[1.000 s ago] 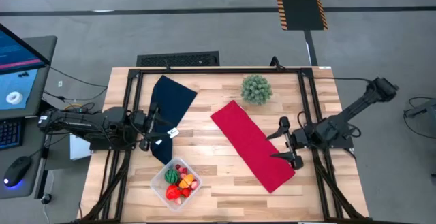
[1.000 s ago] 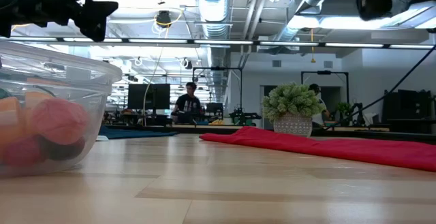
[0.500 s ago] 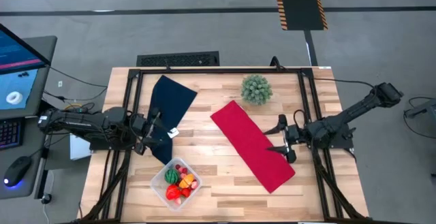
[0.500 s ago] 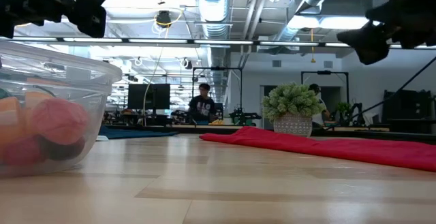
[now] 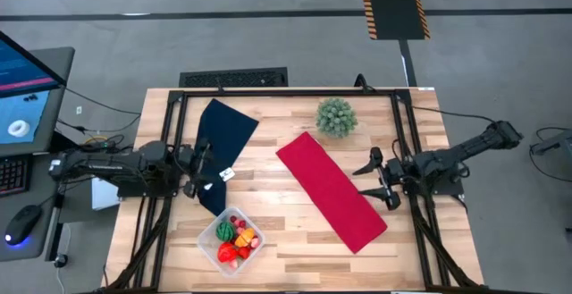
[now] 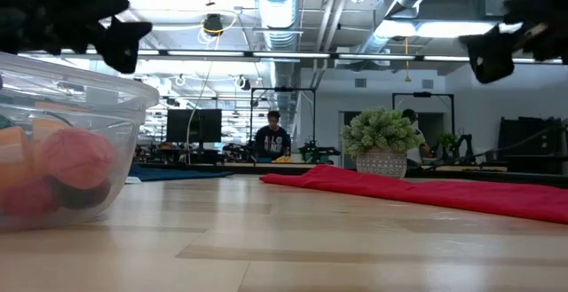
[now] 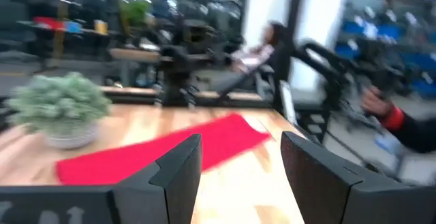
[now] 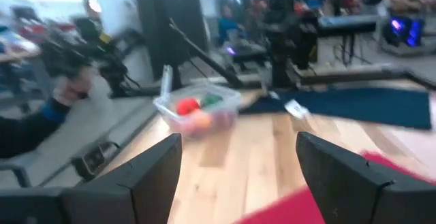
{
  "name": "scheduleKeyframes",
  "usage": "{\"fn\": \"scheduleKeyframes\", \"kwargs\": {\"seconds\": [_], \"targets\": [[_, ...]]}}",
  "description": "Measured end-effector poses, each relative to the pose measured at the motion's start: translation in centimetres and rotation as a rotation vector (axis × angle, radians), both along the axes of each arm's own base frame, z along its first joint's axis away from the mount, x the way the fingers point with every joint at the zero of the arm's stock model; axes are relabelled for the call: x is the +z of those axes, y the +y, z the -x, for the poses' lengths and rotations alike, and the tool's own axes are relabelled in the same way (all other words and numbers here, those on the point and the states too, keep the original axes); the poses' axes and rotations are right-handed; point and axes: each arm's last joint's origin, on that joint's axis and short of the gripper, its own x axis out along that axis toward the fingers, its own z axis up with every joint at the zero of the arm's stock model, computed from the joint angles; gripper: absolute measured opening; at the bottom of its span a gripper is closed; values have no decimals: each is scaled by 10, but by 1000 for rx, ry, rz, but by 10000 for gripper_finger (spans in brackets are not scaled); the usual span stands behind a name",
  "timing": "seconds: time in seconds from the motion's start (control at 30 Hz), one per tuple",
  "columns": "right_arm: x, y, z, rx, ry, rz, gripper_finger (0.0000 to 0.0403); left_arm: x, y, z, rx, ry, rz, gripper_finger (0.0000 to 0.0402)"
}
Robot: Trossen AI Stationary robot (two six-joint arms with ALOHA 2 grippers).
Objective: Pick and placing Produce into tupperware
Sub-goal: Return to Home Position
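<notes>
The clear tupperware (image 5: 231,240) stands near the table's front edge, left of the middle. The produce (image 5: 236,234), red, orange and green pieces, lies inside it. The low view shows the tupperware (image 6: 62,141) close up at the left, and the right wrist view shows the tupperware (image 8: 201,112) farther off. My left gripper (image 5: 201,176) hovers open over the table's left side, beyond the box, with nothing between its fingers (image 7: 177,173). My right gripper (image 5: 382,180) hovers open at the right edge, level and empty.
A red cloth (image 5: 331,191) lies slantwise across the middle right. A dark blue cloth (image 5: 219,142) lies at the back left, under my left gripper. A spiky green plant ball (image 5: 336,115) stands at the back. A person (image 6: 272,137) is in the room beyond the table.
My right gripper has sunk toward the table at the right edge, its arm folding down, and stays open. The tupperware and the produce have not moved.
</notes>
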Motion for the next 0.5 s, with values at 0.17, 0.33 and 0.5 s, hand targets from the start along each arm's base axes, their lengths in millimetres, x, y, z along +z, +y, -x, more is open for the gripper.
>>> {"fn": "scheduleKeyframes", "kwargs": {"seconds": [0.17,0.33,0.5], "targets": [[11,-3,12,54,-127,17,313,-3,8,8,5,-37,-3,192],[7,-9,19,13,-108,13,313,-5,11,14,1,-32,-17,192],[10,-12,20,-2,-75,16,313,-2,14,21,12,-80,-27,192]]}}
